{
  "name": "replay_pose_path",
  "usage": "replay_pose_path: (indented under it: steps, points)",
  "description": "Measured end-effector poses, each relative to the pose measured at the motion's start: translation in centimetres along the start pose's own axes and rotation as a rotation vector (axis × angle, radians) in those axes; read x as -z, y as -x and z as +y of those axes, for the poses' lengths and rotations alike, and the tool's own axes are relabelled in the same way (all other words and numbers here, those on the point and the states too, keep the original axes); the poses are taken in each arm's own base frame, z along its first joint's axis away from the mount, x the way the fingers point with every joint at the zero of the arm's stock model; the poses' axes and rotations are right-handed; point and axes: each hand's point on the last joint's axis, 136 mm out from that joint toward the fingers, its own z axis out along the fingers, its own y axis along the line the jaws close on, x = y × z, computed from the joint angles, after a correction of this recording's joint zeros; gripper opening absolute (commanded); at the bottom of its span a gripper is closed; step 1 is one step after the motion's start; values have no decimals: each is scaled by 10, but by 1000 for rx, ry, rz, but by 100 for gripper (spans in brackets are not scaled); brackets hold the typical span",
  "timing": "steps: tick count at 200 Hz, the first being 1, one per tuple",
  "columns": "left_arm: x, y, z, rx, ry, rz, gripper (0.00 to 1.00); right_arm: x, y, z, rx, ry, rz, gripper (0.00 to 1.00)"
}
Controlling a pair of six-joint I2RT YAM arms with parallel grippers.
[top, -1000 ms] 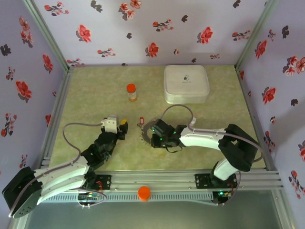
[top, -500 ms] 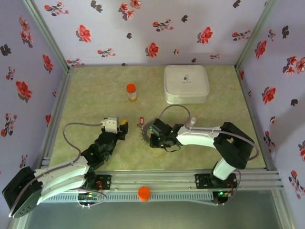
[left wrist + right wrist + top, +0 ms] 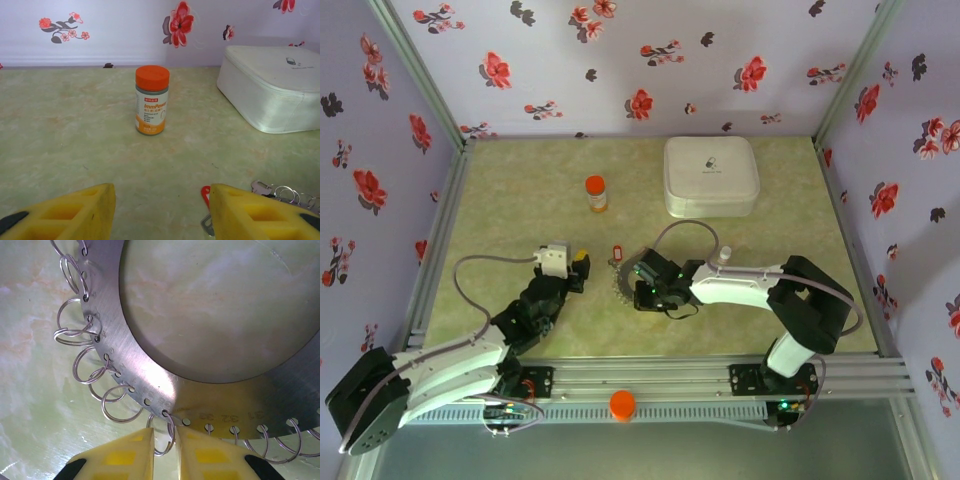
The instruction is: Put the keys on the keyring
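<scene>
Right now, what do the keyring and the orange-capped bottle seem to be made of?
The keyring looks like steel, brushed matte grey: fine scratch lines, punched holes. The bottle is probably plastic: smooth moulded orange cap, printed label.

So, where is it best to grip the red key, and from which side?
Probably by the plastic head of the red key, from above, fingers across its width: it lies flat on the table beside the keyring, and its metal blade looks thinner.
</scene>
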Motion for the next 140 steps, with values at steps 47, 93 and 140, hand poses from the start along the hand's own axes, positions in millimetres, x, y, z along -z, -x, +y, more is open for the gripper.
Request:
replay_pose_path:
  steps: [47,93,140]
  points:
    - [-1,-2,-2,-8,-5,9,52,-2,-2,3,-3,12,16,14]
    - [-1,0,-2,-6,-6,5,52,-2,-2,2,-1,2,18,0]
    - [-3,-2,-3,-14,-6,11,52,8,-1,-12,10,-49,21,0]
